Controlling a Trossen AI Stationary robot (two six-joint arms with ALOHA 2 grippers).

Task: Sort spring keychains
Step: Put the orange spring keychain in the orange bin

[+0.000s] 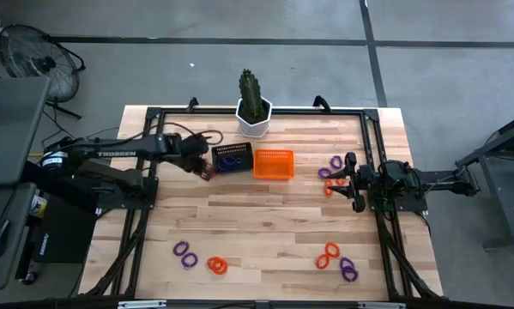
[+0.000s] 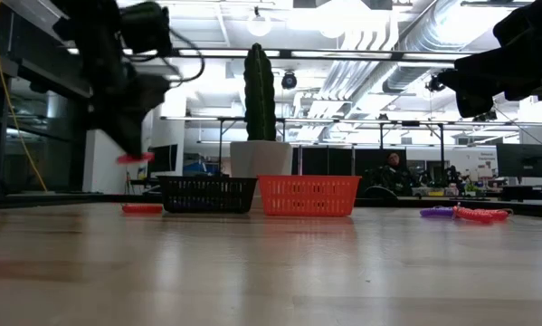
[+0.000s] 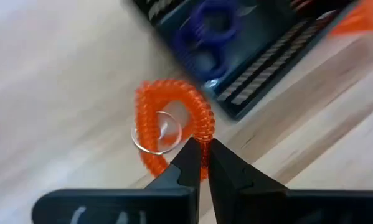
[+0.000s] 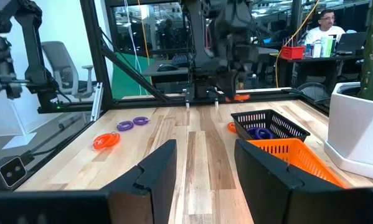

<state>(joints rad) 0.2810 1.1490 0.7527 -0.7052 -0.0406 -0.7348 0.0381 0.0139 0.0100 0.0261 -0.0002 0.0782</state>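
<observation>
- Between the left gripper's point(image 3: 200, 163) fingertips point(image 3: 187, 163), pressed together on it, hangs an orange spring keychain point(image 3: 167, 127) with a metal ring, lifted off the wood beside the black mesh basket point(image 1: 232, 159).
- Inside that basket lies a purple keychain point(image 3: 212, 28); the orange mesh basket point(image 1: 273, 163) touches its right side, both near the tabletop's far edge in front of a potted cactus point(image 1: 254, 105).
- Over the right edge, the right gripper point(image 4: 202, 171) hovers with its fingers spread and nothing between them.
- Close to it lie purple and orange coils point(image 1: 331, 174); more loops sit along the near edge, a pair toward the left point(image 1: 200, 258) and a cluster toward the right point(image 1: 337, 262).
</observation>
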